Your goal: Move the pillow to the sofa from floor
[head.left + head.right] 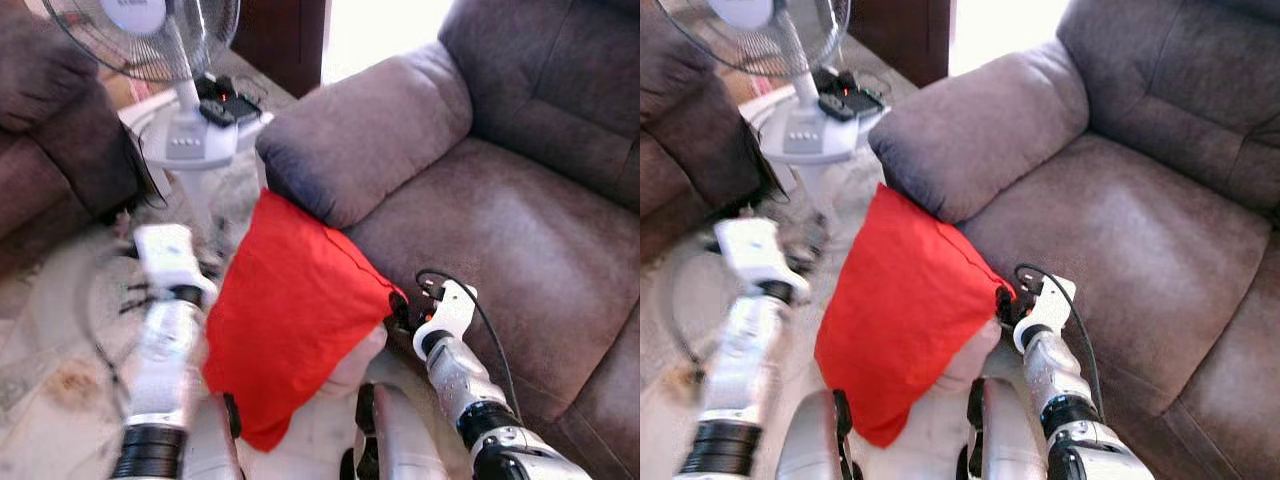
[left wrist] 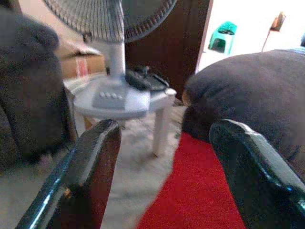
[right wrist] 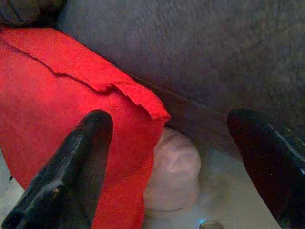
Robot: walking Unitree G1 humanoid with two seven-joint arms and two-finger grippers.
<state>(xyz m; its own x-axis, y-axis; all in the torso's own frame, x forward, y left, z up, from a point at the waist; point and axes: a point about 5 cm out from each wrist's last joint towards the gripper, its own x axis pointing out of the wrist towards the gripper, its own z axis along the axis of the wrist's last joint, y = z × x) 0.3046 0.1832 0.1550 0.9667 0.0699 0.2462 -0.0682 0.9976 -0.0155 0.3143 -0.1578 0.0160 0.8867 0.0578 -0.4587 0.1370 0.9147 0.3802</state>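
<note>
Left eye view showed the red pillow [image 1: 290, 315] standing tilted on the floor, its upper corner leaning against the front of the brown sofa [image 1: 520, 230] just under the padded armrest [image 1: 365, 130]. Its lower end sat between the robot's own pale legs, and a pale rounded soft thing showed beside the pillow's lower right edge. None of the pillow lay on the seat cushion.

The right hand [image 3: 176, 157] was at the pillow's right edge, close to the sofa's front. In the right wrist view its two black fingers [image 3: 71, 171] stood wide apart, one in front of the red cloth and the other towards the sofa base, gripping nothing. The left hand [image 2: 162, 157] was on the pillow's other side, raised over the floor; its fingers were also spread open and empty, with the red cloth visible between them. The left arm [image 1: 165, 330] was blurred, so I could not be sure how near it came to the pillow.

Beyond the pillow stood a white fan [image 1: 150, 30] on a small white tabletop [image 1: 200, 140], with a dark remote [image 1: 215, 112] lying beside its base. A second dark sofa [image 1: 50, 130] stood at the far left.
</note>
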